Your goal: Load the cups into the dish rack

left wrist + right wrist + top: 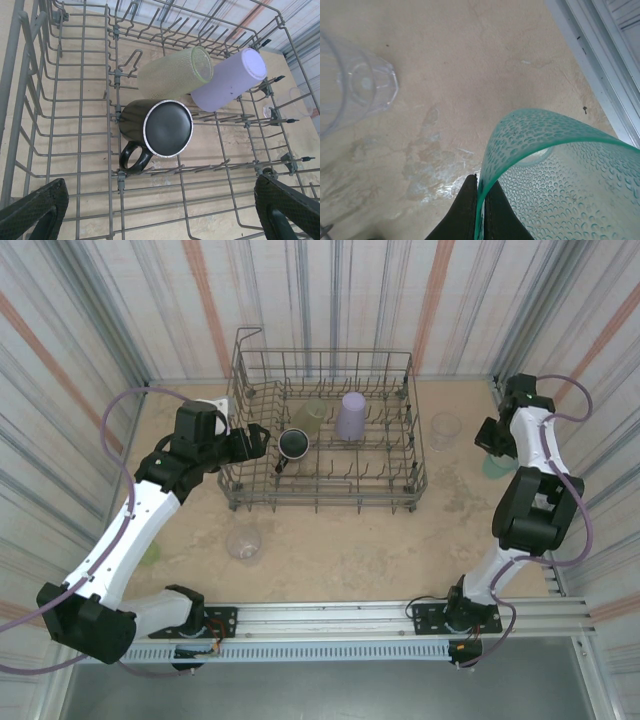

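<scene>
The grey wire dish rack [325, 502] stands at the table's middle. Inside it lie a dark handled mug [293, 444] [160, 127], an olive-yellow cup [313, 415] [172, 72] and a lavender cup [351, 415] [230, 80]. My left gripper [258, 443] [160, 220] hovers over the rack's left side, open wide, with nothing between its fingers. At the far right, my right gripper [490, 445] [481, 200] is shut on the rim of the teal cup [495, 464] [560, 175]. One clear cup [444, 430] [355, 95] stands right of the rack; another [244, 542] stands in front of it.
A bright green cup [150, 555] peeks out beside the left arm near the left wall. Striped walls close in the table on three sides. A metal rail [400, 615] runs along the near edge, and a white ledge [600, 55] borders the right side.
</scene>
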{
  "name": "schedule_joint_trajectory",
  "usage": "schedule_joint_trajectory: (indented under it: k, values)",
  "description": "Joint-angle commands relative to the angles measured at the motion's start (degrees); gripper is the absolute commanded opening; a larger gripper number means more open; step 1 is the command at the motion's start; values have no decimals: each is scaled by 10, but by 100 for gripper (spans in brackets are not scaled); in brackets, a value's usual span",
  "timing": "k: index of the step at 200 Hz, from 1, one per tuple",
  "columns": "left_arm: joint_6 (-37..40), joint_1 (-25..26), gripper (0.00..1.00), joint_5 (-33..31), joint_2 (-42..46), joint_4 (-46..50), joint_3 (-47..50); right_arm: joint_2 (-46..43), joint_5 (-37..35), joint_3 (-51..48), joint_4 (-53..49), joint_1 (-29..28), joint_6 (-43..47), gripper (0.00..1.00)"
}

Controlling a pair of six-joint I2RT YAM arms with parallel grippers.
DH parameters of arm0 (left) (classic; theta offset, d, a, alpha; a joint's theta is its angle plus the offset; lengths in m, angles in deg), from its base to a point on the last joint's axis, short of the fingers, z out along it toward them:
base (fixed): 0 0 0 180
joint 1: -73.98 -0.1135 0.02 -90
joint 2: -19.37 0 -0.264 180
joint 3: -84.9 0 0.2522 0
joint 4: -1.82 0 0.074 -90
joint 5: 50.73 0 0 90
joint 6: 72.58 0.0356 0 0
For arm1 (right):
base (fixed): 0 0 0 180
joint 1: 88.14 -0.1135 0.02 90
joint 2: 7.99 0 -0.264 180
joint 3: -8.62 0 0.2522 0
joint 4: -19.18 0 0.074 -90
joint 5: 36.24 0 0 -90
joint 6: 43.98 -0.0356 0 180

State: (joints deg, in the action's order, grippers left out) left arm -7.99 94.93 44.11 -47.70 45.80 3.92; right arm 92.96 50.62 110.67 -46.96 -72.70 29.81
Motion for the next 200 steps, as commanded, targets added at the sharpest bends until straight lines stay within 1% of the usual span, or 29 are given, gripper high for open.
schedule_joint_trajectory:
  k: [1, 33, 72, 125, 156, 174, 200]
  values:
    - [-1, -6, 99, -1, -1, -3, -6, -40, 12, -5, -10, 1, 1, 0]
    - [3, -6, 99, -4, -6, 5, -13, -68, 33, -11, -10, 0, -7, 0]
    - [4, -6, 99, -13, -7, 11, -24, -105, 62, -36, 16, -8, -22, 0]
    - [-2, -6, 99, -5, -14, 17, -42, -142, 90, -39, 14, -16, -32, 0]
    - [-10, -1, 99, -4, -21, 15, -51, -185, 105, -66, 61, -30, -58, 0]
    - [-10, 4, 99, -2, -27, 23, -65, -191, 116, -58, 57, -35, -61, 0]
    - [-10, 16, 98, -15, -32, 27, -77, -202, 122, -43, 54, -45, -65, 0]
